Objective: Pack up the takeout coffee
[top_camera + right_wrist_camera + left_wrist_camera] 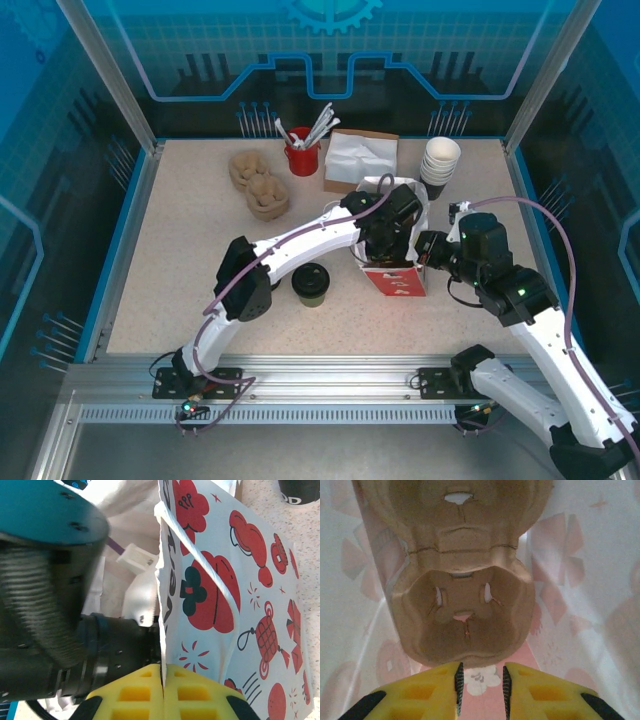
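My left end effector [480, 682], slightly apart and empty, sits inside the paper bag [396, 282]; my right end effector [163, 677] clamps the bag's rim. The takeout coffee [311, 283] stands upright on the counter [170, 250] left of the bag, nearer my left arm [300, 240].

Bag mouth blocked: your L arm [300, 238] occupies the paper bag [397, 282] opening from above, and the R gripper [163, 690] pinches its rim. Inside, a pulp carrier [462, 610] sits right ahead of the L gripper [481, 685], spanning nearly wall to wall. You have bare tabletop [170, 250] front-left. The takeout coffee [311, 284] stands just beside the L forearm. Back edge is crowded w/ cup stack [440, 165], napkin box [360, 158], red mug [302, 158].
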